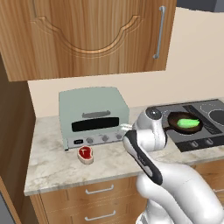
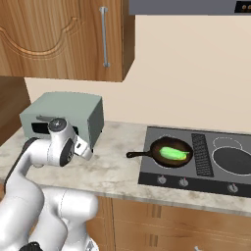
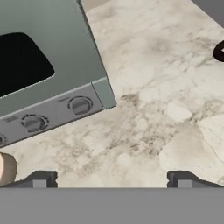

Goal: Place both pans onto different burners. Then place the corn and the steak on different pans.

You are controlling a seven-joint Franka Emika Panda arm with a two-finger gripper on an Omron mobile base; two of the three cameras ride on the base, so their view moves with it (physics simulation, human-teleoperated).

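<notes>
Marble counter [image 1: 52, 162] under wood cabinets [image 1: 87, 35] — toaster oven [image 1: 92, 114], fingers [image 3: 40, 179] spread wide.

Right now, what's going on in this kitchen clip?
A white robot arm is working at a marble counter. The corn already lies in a brown skillet on the cooktop. The steak lies on the counter in front of the toaster oven. The gripper is over the counter beside the toaster oven, its fingers spread apart and holding nothing.
</notes>
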